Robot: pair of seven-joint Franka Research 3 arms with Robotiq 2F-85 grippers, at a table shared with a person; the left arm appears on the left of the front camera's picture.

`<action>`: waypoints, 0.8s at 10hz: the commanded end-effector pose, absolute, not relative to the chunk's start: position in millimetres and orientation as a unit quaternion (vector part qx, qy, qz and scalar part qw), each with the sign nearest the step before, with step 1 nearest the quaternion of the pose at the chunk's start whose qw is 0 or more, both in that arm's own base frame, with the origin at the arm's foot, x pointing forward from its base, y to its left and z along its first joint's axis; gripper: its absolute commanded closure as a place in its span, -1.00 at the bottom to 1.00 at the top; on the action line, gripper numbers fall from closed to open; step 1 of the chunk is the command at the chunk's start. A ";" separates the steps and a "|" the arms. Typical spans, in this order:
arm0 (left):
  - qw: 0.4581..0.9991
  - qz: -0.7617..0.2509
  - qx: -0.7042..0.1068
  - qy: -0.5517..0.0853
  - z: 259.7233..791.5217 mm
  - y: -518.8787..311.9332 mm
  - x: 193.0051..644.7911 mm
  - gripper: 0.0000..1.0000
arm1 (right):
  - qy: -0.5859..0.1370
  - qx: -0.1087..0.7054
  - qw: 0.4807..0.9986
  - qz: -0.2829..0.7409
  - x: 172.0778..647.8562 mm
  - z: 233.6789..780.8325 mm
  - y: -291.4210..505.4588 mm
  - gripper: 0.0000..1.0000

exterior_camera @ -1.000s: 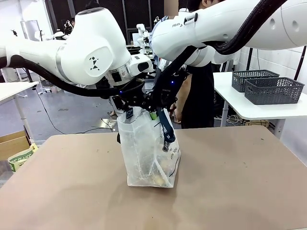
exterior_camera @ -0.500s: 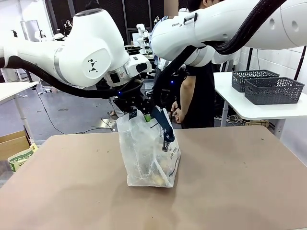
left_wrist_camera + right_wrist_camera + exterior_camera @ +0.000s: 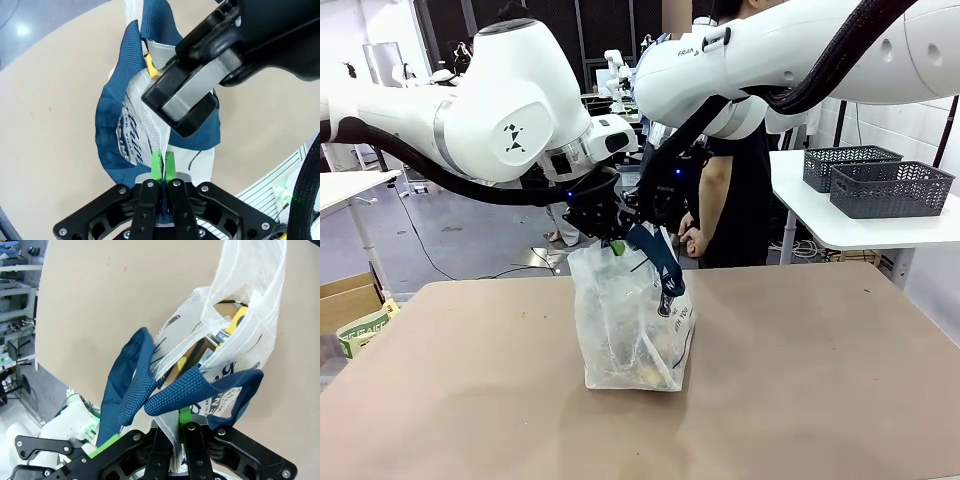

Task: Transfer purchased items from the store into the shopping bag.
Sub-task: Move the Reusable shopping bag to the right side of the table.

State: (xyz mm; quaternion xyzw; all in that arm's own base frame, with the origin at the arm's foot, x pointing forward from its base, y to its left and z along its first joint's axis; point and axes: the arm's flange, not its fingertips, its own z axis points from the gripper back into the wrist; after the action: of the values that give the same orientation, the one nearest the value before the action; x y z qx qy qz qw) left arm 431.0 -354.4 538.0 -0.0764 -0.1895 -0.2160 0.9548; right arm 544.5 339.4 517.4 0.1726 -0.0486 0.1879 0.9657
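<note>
The shopping bag (image 3: 634, 322), clear plastic with navy handles, stands upright in the middle of the table. My left gripper (image 3: 617, 245) is shut on the bag's top rim; in the left wrist view its green pads (image 3: 156, 166) pinch the white plastic beside a navy handle (image 3: 111, 131). My right gripper (image 3: 642, 232) is shut on the opposite rim, and its pads (image 3: 184, 415) clamp plastic under the other handle (image 3: 172, 390). Through the bag's open mouth I see the purchased items (image 3: 226, 326), yellow and brown packs. The right arm's black wrist camera shows close in the left wrist view.
A person (image 3: 732, 205) in black stands at the table's far edge, right behind the bag. Two dark mesh baskets (image 3: 880, 180) sit on a white side table at the right. A cardboard box (image 3: 348, 298) stands on the floor at the left. The brown tabletop (image 3: 820, 390) is bare around the bag.
My left gripper went from open to shut on the bag's rim. The right gripper kept its hold.
</note>
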 end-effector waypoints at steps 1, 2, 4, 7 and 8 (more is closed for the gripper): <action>0.958 -0.212 -0.068 -0.183 534.9 -351.7 426.5 1.00 | -0.046 0.189 0.963 0.189 548.0 523.2 340.6 1.00; 0.958 -0.213 -0.069 -0.181 535.4 -352.2 425.9 1.00 | -0.046 0.189 0.962 0.190 547.7 523.8 340.7 1.00; 0.958 -0.213 -0.071 -0.180 536.6 -353.4 424.9 1.00 | -0.046 0.187 0.962 0.193 547.5 524.6 340.2 1.00; 0.955 -0.217 -0.076 -0.188 538.2 -355.2 430.2 1.00 | -0.044 0.189 0.959 0.205 548.4 525.0 338.9 1.00; 0.955 -0.217 -0.076 -0.188 538.2 -355.2 430.2 1.00 | -0.046 0.191 0.957 0.211 548.1 525.7 338.1 1.00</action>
State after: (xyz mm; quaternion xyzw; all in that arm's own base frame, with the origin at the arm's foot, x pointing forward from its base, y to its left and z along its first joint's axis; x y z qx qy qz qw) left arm 430.6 -355.9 538.6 -0.0754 -0.1888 -0.2179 0.9546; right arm 544.3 339.2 518.2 0.1718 -0.0481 0.1971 0.9640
